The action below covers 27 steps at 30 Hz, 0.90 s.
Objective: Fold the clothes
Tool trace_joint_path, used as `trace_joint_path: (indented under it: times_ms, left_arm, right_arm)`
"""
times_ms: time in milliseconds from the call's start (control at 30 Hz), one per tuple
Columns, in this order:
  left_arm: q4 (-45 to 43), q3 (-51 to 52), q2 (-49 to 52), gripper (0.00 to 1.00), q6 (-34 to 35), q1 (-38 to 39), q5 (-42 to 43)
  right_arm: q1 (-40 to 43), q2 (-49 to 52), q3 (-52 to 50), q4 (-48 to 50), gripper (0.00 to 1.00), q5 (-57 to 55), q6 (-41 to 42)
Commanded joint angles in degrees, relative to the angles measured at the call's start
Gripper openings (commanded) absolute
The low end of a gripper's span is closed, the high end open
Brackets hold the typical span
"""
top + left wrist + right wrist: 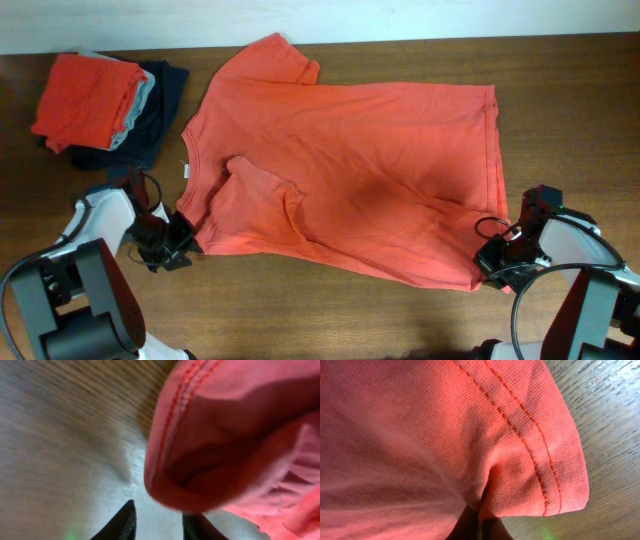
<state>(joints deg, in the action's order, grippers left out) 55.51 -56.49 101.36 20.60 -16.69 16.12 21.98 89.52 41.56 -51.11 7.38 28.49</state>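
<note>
A wooden table (560,90) seen from above, with one orange-red T-shirt (350,170) spread flat across its middle, collar toward the left gripper's side and bottom hem toward the right gripper's side. No lettering shows on the side facing up. The cloth is mostly smooth, with a raised wrinkle a little beyond the left jaws.

Well beyond the left gripper (170,243), at the far corner of the table, a folded orange-red shirt (85,95) sits on a small pile, above a pale grey garment (141,104) and a dark navy garment (162,105).

The right gripper (495,262) sits at the near hem corner. Its wrist view shows the jaws pressed together, pinching the hem corner (555,485), with cloth bunching into a crease right at the tips and two rows of stitching running away from them.

The left gripper sits at the near shoulder, by the collar. In its wrist view the dark fingertips (125,522) stand apart with bare wood in the gap. The rolled shoulder edge (170,435) hangs just ahead of and above the tips, not visibly between them.

The shirt looks like light, soft, limp cotton knit, likely to sag and drag when lifted. It is not fragile or slippery. The stitched hem and sleeve edges look like the firmest places to pinch, since they are doubled and less prone to slipping out.
</note>
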Motion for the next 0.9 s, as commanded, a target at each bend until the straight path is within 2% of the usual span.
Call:
trace_joint_path:
  times_ms: [0, 100, 167, 467, 533, 600, 667, 867]
  left_arm:
    - [-1.92, 0.9, -0.61, 0.39, 0.85, 0.02, 0.81]
    - [-3.69, 0.9, -0.61, 0.45, 0.87, 0.02, 0.81]
    - [-4.37, 0.9, -0.61, 0.48, 1.07, 0.02, 0.72]
    - [-5.9, 1.18, -0.61, 0.47, 1.05, 0.02, 0.09]
    - [-5.99, 1.36, -0.61, 0.41, 1.05, 0.02, -1.2]
    - [-6.03, 1.55, -0.61, 0.2, 1.05, 0.02, -1.57]
    - [-6.03, 1.64, -0.61, 0.01, 1.05, 0.02, -1.55]
    - [-6.03, 1.64, -0.63, 0.01, 1.05, 0.02, -1.53]
  right_arm:
    - [0.22, 1.03, -0.9, 2.36, 0.04, -6.1, 0.28]
    - [0.22, 1.03, -0.9, 2.34, 0.06, -6.1, 0.28]
    - [0.22, 1.01, -0.9, 2.32, 0.1, -6.1, 0.28]
    - [0.22, 1.03, -0.9, 2.32, 0.13, -6.1, 0.28]
    - [0.22, 1.03, -0.9, 2.29, 0.11, -6.1, 0.26]
    - [0.22, 1.03, -0.9, 2.29, 0.04, -6.05, -0.13]
    - [0.22, 1.03, -0.9, 2.32, 0.04, -5.55, -1.25]
    - [0.22, 1.01, -0.79, 2.32, 0.04, -4.37, -1.27]
